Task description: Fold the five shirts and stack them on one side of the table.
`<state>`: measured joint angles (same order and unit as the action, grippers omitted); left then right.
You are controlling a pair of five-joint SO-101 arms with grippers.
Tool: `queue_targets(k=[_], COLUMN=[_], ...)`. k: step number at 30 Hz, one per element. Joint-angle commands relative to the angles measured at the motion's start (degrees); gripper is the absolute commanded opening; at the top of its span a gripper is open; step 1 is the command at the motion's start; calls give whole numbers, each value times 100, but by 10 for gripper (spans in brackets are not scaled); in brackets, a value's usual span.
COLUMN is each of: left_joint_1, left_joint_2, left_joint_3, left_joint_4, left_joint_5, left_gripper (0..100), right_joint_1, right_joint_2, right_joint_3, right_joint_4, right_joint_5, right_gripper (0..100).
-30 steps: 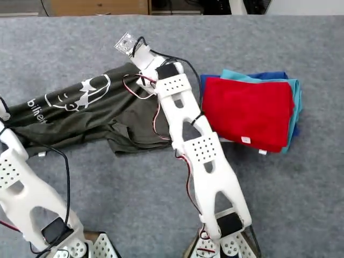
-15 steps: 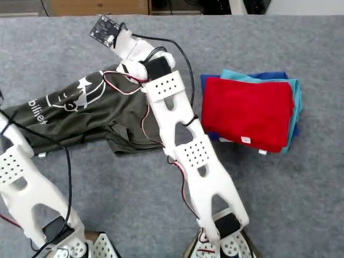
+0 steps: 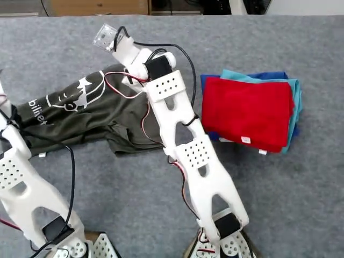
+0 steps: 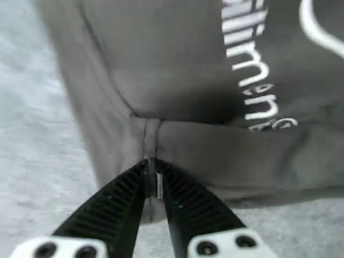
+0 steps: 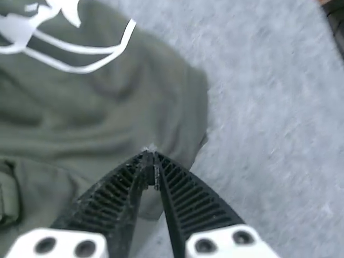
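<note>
Olive shirt (image 3: 91,113) pinched at both ends, ready for a fold.
It lies crumpled on the grey table (image 3: 301,204), stretched between the two grippers: the left gripper (image 4: 152,174) is clamped on a seam at one edge, and the right gripper (image 5: 150,161) is clenched on the hem at the opposite edge. Judging by this, the last shirt is being spread; next, both pinches likely need to pull apart evenly to flatten it before folding. Count: one unfolded shirt; one stack (image 3: 250,110), well apart beyond the right arm, showing three layers (red, teal, blue); any others are hidden.
</note>
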<state>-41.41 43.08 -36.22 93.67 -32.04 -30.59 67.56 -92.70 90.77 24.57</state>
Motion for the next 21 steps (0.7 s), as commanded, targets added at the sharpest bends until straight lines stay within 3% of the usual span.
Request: queue_targets(k=[1,6,12,17,21], left_joint_1=[-158,-457,-730,-730,-695], left_joint_2=[-532,-1349,-3327,-4664,-5411], left_joint_3=[897,1996,3719,6057,6514], left_joint_4=[-563,-756,-914,-2338,-2866], left_joint_5=[-26,-378,-826,-1160,-1116], left_gripper=[19,19,19,19,19], right_joint_1=[101,268,303,321,321], right_joint_2=[48,426,725,725,725], right_joint_3=[-189,-189,-189,-198,-295], right_joint_4=[114,114,70,-185,-554], right_joint_5=[26,26,26,18,18], right_gripper=[2,2,2,2,2])
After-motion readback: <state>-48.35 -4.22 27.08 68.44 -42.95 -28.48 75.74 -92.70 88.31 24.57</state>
